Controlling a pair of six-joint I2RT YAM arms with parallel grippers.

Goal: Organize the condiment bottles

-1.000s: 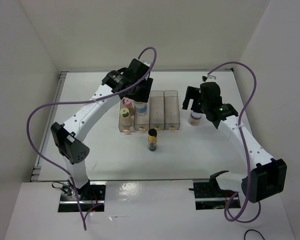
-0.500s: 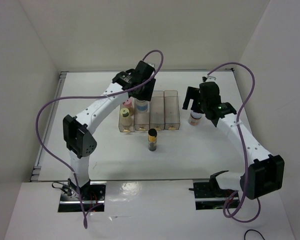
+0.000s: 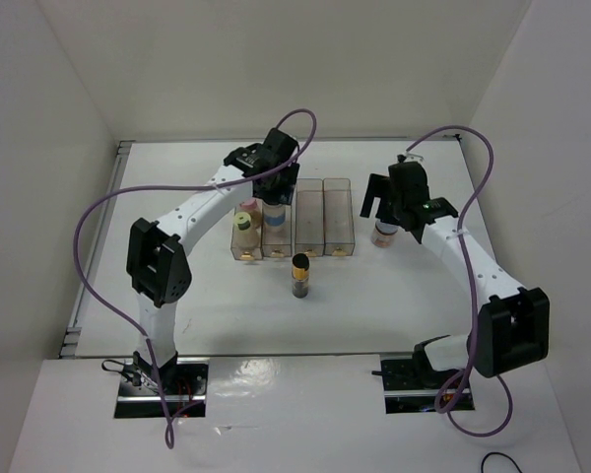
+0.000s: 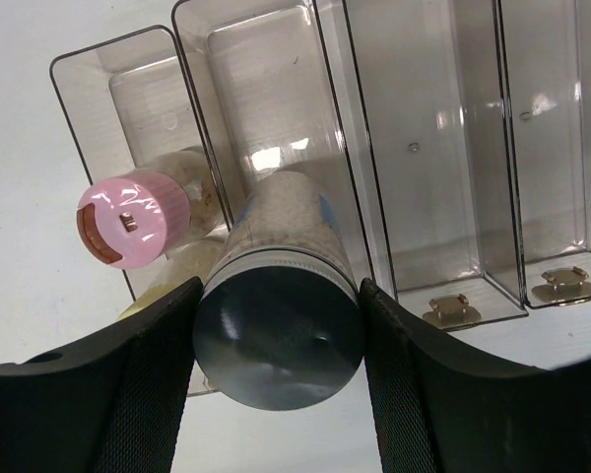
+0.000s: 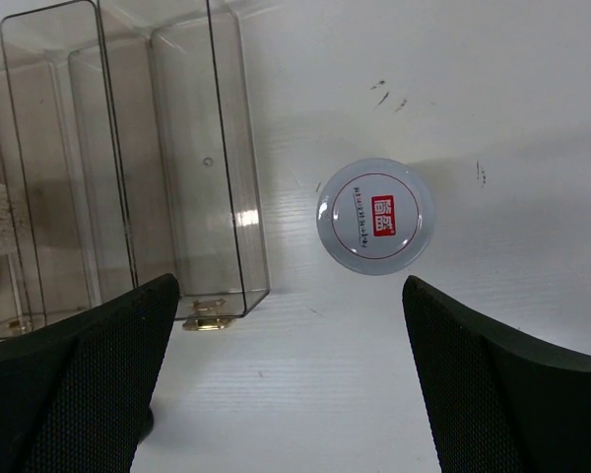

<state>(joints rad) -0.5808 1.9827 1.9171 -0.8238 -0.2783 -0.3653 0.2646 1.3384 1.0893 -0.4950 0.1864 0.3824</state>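
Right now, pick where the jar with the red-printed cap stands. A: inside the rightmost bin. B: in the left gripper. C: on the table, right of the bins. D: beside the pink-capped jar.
C: in the right wrist view the jar with the red-printed cap stands on the table, clear of the rightmost bin.

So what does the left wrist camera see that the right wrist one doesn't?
Only the left wrist: the left claw holding a speckled jar, with a pink-capped jar beside it. Only the right wrist: the right claw, open, above a white-lidded jar standing on the table. Both: the clear bins.
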